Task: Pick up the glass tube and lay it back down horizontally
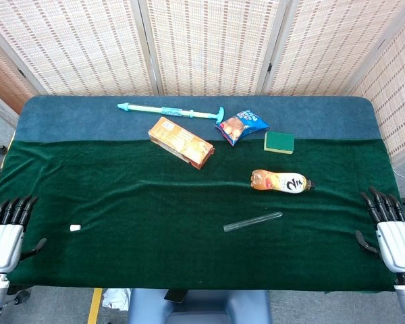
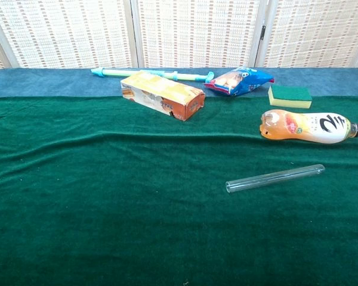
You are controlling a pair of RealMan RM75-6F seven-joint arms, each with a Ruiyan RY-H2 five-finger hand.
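Note:
A clear glass tube (image 1: 252, 221) (image 2: 275, 177) lies flat on the green cloth, right of centre, slightly slanted with its right end farther from me. My left hand (image 1: 8, 233) hovers at the table's left edge, fingers apart and holding nothing. My right hand (image 1: 390, 233) is at the right edge, likewise open and empty. Both hands are far from the tube and show only in the head view.
An orange drink bottle (image 1: 281, 181) (image 2: 308, 126) lies just behind the tube. Farther back are an orange box (image 1: 181, 142), a snack bag (image 1: 239, 126), a green sponge (image 1: 279, 142) and a teal pump toy (image 1: 172, 111). A small white piece (image 1: 75, 228) lies at front left.

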